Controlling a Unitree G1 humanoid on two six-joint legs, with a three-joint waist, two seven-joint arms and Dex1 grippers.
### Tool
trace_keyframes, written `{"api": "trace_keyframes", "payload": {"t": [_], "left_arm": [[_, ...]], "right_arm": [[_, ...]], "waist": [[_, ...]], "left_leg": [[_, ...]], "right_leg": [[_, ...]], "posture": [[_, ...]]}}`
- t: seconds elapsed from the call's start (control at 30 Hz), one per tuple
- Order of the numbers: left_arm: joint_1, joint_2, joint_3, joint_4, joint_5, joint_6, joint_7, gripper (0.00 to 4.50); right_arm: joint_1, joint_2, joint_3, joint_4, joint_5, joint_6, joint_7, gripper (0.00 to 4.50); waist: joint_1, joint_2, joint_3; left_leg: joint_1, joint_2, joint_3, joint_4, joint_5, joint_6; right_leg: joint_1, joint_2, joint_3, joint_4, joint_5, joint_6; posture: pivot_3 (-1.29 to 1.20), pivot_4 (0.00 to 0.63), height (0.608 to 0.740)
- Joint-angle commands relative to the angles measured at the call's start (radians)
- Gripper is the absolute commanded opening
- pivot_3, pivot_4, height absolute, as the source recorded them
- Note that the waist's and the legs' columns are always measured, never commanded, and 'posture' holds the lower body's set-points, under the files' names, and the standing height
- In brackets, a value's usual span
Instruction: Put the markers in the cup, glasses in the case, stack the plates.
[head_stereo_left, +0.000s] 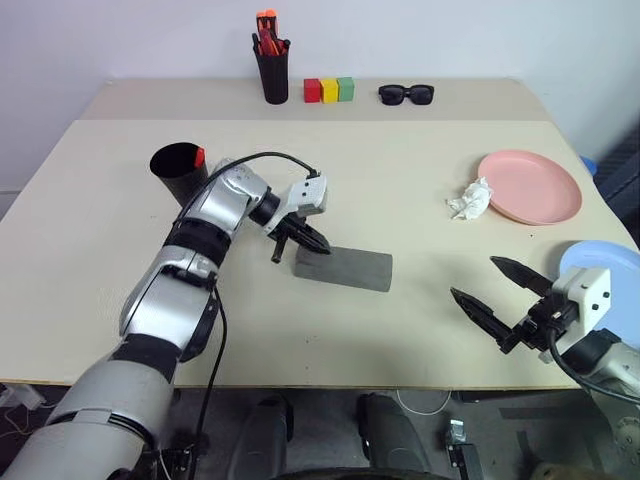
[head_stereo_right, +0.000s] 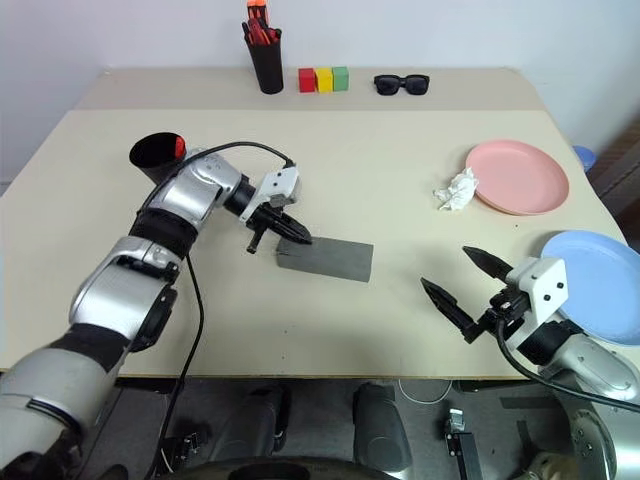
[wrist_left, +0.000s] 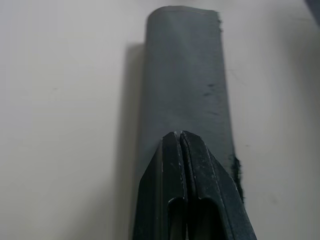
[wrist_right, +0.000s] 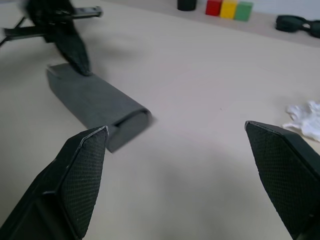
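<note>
Case (head_stereo_left: 344, 268) unmarked grey, left end effector (head_stereo_left: 318, 245) closed atop

Matt grey felt case (head_stereo_left: 344, 267) on a smooth, matt beige table (head_stereo_left: 400, 180); glossy pink plastic plate (head_stereo_left: 530, 186); crumpled white paper (head_stereo_left: 469, 199).

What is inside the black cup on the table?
In the black cup, a red-orange pen end shows at the rim. The wall hides the rest of the inside, so I cannot count the markers.

Silver jointed arms with black bands, a black cable looped along the left one, white wrist housings, black pointed fingers (head_stereo_right: 447, 300) with textured pads.
</note>
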Motion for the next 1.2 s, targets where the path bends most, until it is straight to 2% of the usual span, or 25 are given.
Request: {"api": "trace_keyframes", "payload": {"t": [0.03, 0.3, 0.43, 0.5, 0.63, 0.8, 0.9, 1.0, 1.13, 1.2], "left_arm": [[0.071, 0.021, -0.056, -0.121, 0.010, 0.051, -0.020, 0.03], [0.064, 0.013, 0.054, -0.256, -0.117, 0.139, 0.071, 0.03], [0.075, -0.015, 0.133, -0.366, -0.244, 0.185, 0.103, 0.03], [0.122, -0.064, 0.179, -0.460, -0.323, 0.153, 0.147, 0.03], [0.186, -0.132, 0.169, -0.600, -0.386, 0.172, 0.211, 0.03], [0.208, -0.177, 0.125, -0.593, -0.407, 0.139, 0.214, 0.03], [0.203, -0.160, 0.090, -0.566, -0.407, 0.158, 0.186, 0.87], [0.205, -0.136, 0.055, -0.545, -0.388, 0.115, 0.155, 2.29], [0.197, -0.124, 0.033, -0.529, -0.381, 0.085, 0.152, 4.43], [0.197, -0.118, 0.023, -0.528, -0.377, 0.080, 0.146, 4.47]], "right_arm": [[0.005, 0.005, -0.009, 0.011, -0.009, -0.047, 0.019, 4.50], [0.026, 0.022, -0.032, 0.050, -0.030, -0.096, 0.017, 4.50], [0.034, 0.030, -0.046, 0.084, -0.059, -0.119, -0.007, 4.50], [0.038, 0.032, -0.057, 0.102, -0.068, -0.125, -0.021, 4.50], [0.020, 0.031, -0.091, 0.172, -0.109, -0.142, -0.079, 4.50], [0.003, 0.042, -0.118, 0.266, -0.176, -0.173, -0.158, 4.50], [0.009, 0.044, -0.120, 0.288, -0.204, -0.177, -0.187, 4.50], [0.011, 0.047, -0.130, 0.313, -0.219, -0.168, -0.220, 4.50], [0.007, 0.046, -0.129, 0.318, -0.237, -0.148, -0.262, 4.50], [0.000, 0.044, -0.124, 0.312, -0.240, -0.133, -0.277, 4.50]], "waist": [[0.000, 0.000, 0.000], [0.002, 0.000, 0.000], [0.002, 0.000, 0.000], [0.002, 0.000, 0.000], [0.003, 0.001, -0.001], [0.002, 0.001, -0.001], [0.000, 0.001, -0.001], [0.000, 0.001, -0.001], [0.002, 0.002, -0.001], [0.002, 0.002, -0.001]], "left_leg": [[0.000, 0.000, 0.000, 0.000, 0.000, 0.000], [0.001, 0.000, 0.000, 0.001, 0.000, 0.000], [0.001, 0.000, 0.000, 0.001, 0.000, 0.000], [0.001, 0.000, 0.000, 0.001, 0.000, 0.000], [0.001, 0.000, 0.000, 0.001, 0.000, 0.000], [0.002, 0.000, 0.000, 0.003, 0.000, 0.000], [0.002, 0.000, 0.000, 0.003, 0.000, 0.000], [0.002, 0.000, 0.000, 0.003, 0.000, 0.000], [0.001, 0.000, 0.000, 0.003, 0.000, 0.000], [0.001, 0.000, 0.000, 0.003, 0.000, 0.000]], "right_leg": [[0.000, 0.000, 0.000, 0.000, 0.000, 0.000], [0.002, 0.000, 0.000, 0.000, 0.000, 0.000], [0.002, 0.000, 0.000, 0.000, 0.000, 0.000], [0.002, 0.000, 0.000, 0.000, 0.000, 0.000], [0.002, 0.000, 0.000, 0.000, 0.000, 0.000], [0.003, 0.000, 0.000, 0.000, 0.000, -0.001], [0.003, 0.000, 0.000, 0.000, 0.000, -0.001], [0.003, 0.000, 0.000, 0.000, 0.000, -0.001], [0.003, 0.000, 0.000, -0.001, 0.000, -0.001], [0.003, 0.000, 0.000, -0.001, 0.000, -0.001]], "posture": [[0.00, 0.150, 0.740], [0.00, 0.150, 0.740], [0.00, 0.150, 0.740], [0.00, 0.150, 0.740], [0.00, 0.150, 0.740], [0.00, 0.150, 0.740], [0.00, 0.150, 0.740], [0.00, 0.150, 0.740], [0.00, 0.150, 0.740], [0.00, 0.150, 0.740]]}}
